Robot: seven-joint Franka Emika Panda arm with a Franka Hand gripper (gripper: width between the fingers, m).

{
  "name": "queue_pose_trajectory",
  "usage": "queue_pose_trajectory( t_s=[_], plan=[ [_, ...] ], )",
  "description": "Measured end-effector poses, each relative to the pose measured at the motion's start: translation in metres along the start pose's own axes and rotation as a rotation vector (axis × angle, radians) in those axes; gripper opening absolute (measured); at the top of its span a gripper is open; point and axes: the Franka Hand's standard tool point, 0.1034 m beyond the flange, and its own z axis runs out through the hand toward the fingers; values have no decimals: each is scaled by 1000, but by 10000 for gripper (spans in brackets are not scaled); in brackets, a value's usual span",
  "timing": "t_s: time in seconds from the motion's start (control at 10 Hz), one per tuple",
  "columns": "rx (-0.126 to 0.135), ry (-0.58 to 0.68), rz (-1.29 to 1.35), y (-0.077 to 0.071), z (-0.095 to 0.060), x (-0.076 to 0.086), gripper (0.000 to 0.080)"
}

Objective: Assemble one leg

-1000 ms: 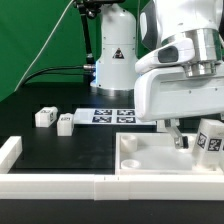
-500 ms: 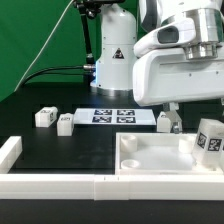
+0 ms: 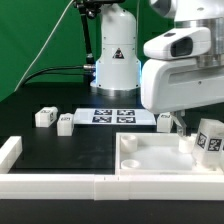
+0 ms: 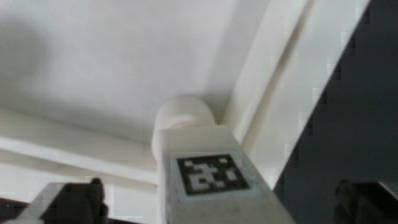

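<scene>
A leg [image 3: 210, 140], a stubby white block with a square tag, stands upright at the white panel's [image 3: 150, 158] corner on the exterior view's right. In the wrist view this leg [image 4: 214, 172] rises from a round recess of the panel [image 4: 89, 70]. My gripper [image 4: 217, 205] is open around it, with dark fingertips [image 4: 71, 205] well clear on either side. The hand's white housing [image 3: 185, 85] hangs just above the leg. Two more legs [image 3: 44, 117] [image 3: 65, 123] lie on the black table at the left. Another leg [image 3: 165, 122] sits behind the panel.
The marker board [image 3: 113, 116] lies flat behind the panel, in front of the arm's white base [image 3: 115, 55]. A white rail [image 3: 60, 185] runs along the front edge, with a raised end piece [image 3: 10, 150] at the left.
The hand has risen from the panel. Its fingers no longer reach down onto the panel. The legs have not moved.
</scene>
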Motion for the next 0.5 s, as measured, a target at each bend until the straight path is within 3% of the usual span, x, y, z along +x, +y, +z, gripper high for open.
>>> queue_pose_trajectory(
  t_s=[0.1, 0.5],
  plan=[
    [-4, 13, 6, 6, -1, 9, 649],
    [-12, 18, 13, 17, 1, 12, 649]
  ],
)
